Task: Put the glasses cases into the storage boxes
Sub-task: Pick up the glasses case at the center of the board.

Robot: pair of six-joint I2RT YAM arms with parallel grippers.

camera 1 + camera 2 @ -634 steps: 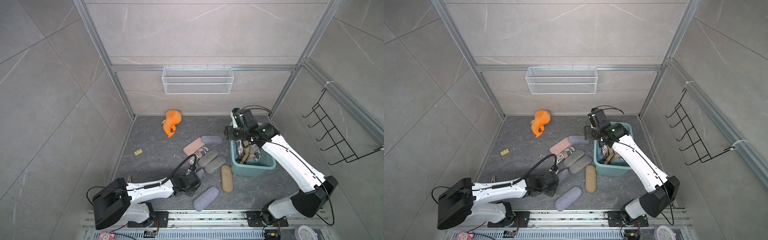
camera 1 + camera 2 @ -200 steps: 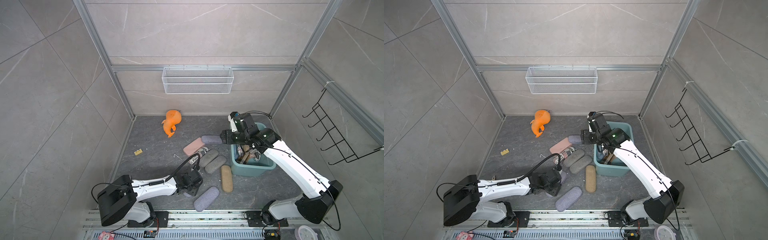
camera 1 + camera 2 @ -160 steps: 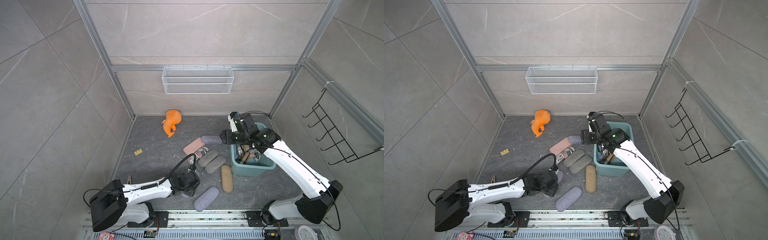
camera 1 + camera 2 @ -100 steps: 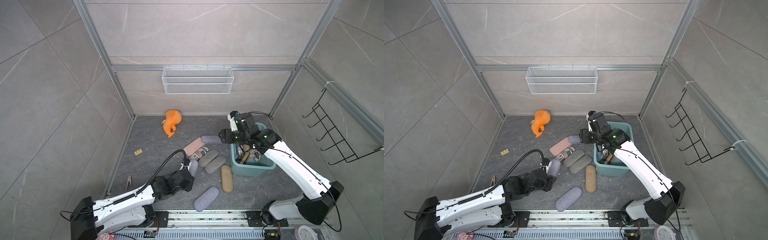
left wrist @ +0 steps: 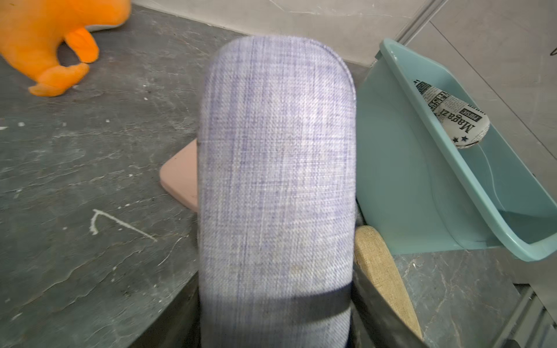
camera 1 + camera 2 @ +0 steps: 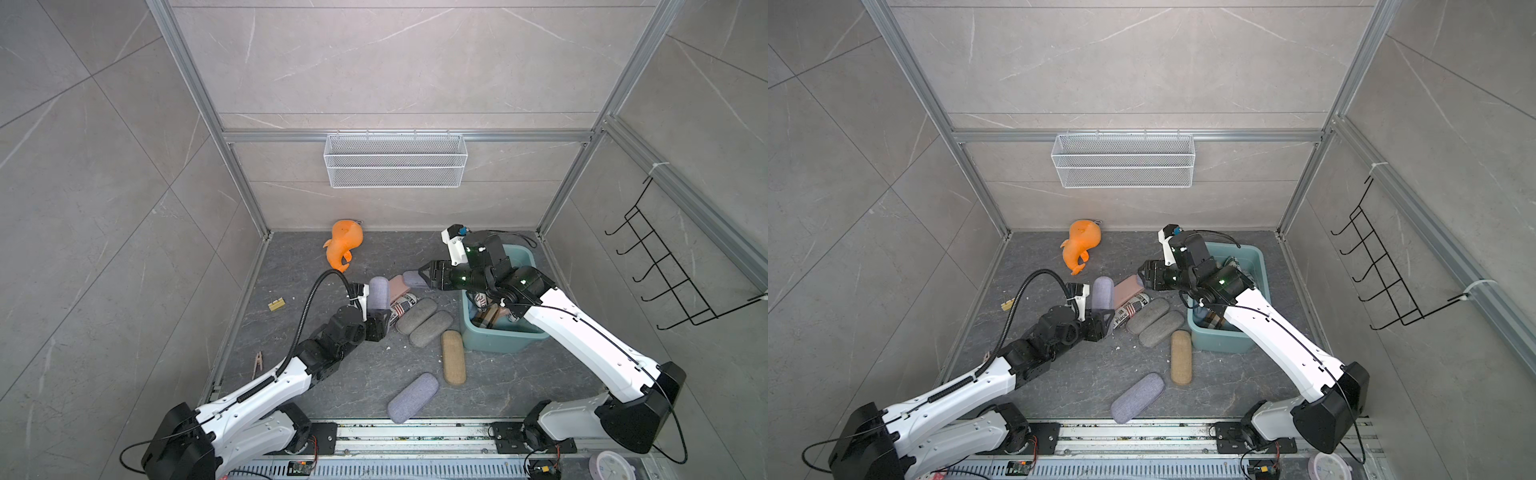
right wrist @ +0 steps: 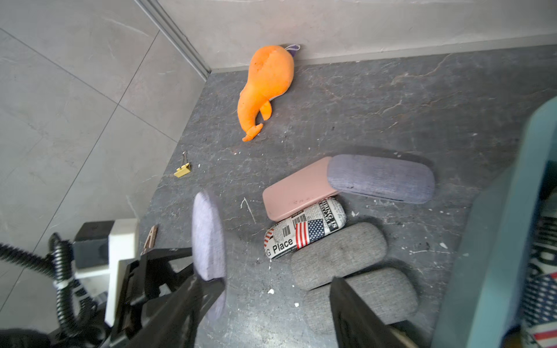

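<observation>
My left gripper [image 6: 376, 322] [image 5: 275, 301] is shut on a lilac fabric glasses case [image 6: 379, 293] [image 5: 275, 180] and holds it up off the floor, left of the pile. On the floor lie a pink case [image 6: 397, 286], a flag-print case [image 7: 304, 232], two grey cases [image 6: 415, 316] [image 6: 430, 328], a tan case [image 6: 453, 361] and a lilac case [image 6: 412, 397]. The teal storage box [image 6: 498, 343] [image 5: 407, 180] holds several cases, one of them newspaper-print [image 5: 452, 117]. My right gripper [image 6: 428, 276] [image 7: 265, 301] hangs open and empty above a purple-grey case [image 7: 381, 177].
An orange plush toy [image 6: 343, 247] lies by the back wall. A white wire basket [image 6: 395, 160] hangs on that wall and a black hook rack [image 6: 665, 282] on the right wall. A yellow binder clip [image 6: 276, 304] and a clothespin [image 6: 258, 363] lie near the left wall.
My left arm has lifted the lilac case off the floor and raised it toward the back. The right gripper has moved left and stays open.
</observation>
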